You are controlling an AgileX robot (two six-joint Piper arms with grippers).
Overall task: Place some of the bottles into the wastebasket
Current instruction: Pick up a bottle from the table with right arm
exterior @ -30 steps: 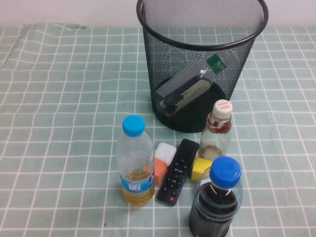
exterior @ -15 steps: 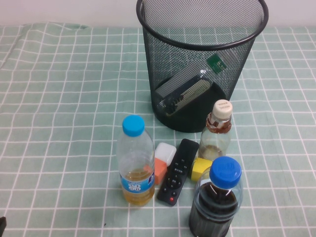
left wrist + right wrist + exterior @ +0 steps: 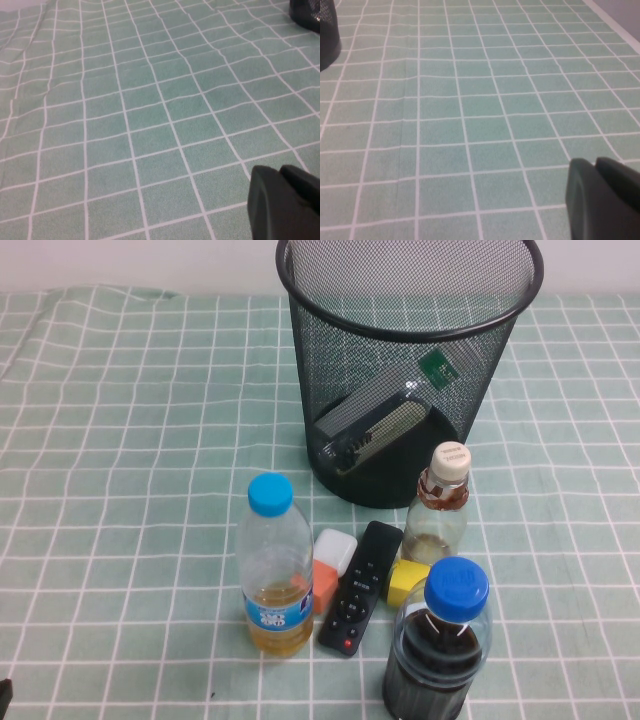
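Note:
The black wire-mesh wastebasket (image 3: 400, 370) stands at the back middle of the table. The squarish clear bottle with the green label (image 3: 385, 420) lies tilted inside it. The smaller bottle with cream cap and brownish neck (image 3: 440, 505) stands upright just in front of the wastebasket's right side. My left gripper (image 3: 280, 174) is shut and empty over bare cloth; only a dark tip of it shows in the high view at the near left corner (image 3: 3, 695). My right gripper (image 3: 595, 165) is shut and empty over bare cloth, out of the high view.
A blue-capped bottle of yellow liquid (image 3: 273, 570), a blue-capped bottle of dark liquid (image 3: 440, 640), a black remote (image 3: 360, 585), a white and orange block (image 3: 328, 568) and a yellow block (image 3: 405, 582) stand near the front. The wastebasket's base shows in the left wrist view (image 3: 307, 10) and the right wrist view (image 3: 327, 35).
A dark tip of my left gripper has come into the high view's near left corner. The bottles and wastebasket have not moved.

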